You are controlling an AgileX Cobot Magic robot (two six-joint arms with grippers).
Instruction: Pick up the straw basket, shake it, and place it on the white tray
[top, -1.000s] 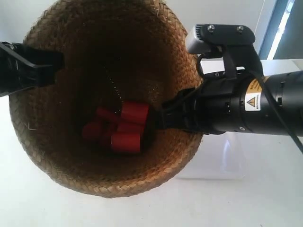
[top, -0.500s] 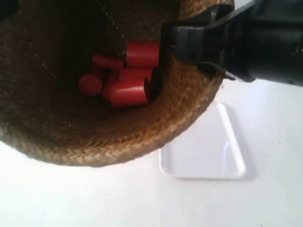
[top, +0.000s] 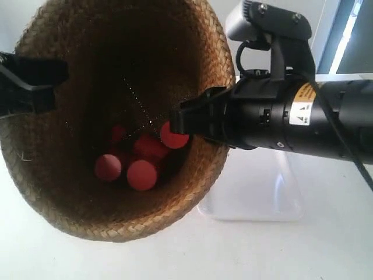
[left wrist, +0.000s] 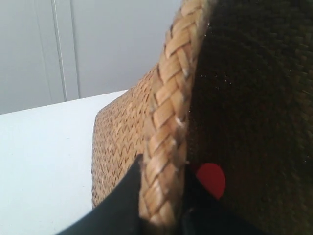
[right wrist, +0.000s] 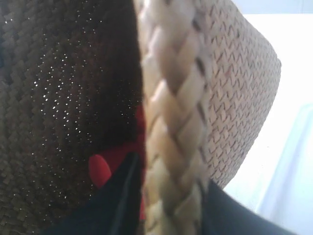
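Observation:
The straw basket (top: 116, 198) hangs in the air, tilted so its dark inside faces the exterior camera. Several red cylinders (top: 143, 172) lie loose at its bottom. The arm at the exterior view's left (top: 35, 81) grips the rim on one side, and the arm at the exterior view's right (top: 186, 119) grips the opposite side. My left gripper (left wrist: 164, 208) is shut on the braided rim (left wrist: 168, 122), one finger outside and one inside. My right gripper (right wrist: 171, 208) pinches the rim (right wrist: 171, 107) the same way. The white tray (top: 262, 195) lies on the table below, partly hidden by the basket.
The white tabletop (top: 303, 251) spreads around the tray. A pale wall (left wrist: 73, 44) stands behind the table. The right arm's black body (top: 303, 119) and its camera mount (top: 271, 26) reach across above the tray.
The basket swung up close to the exterior camera half a second ago and has dropped back. The red cylinders have rolled about and now show their round ends. Both grippers kept hold of the rim.

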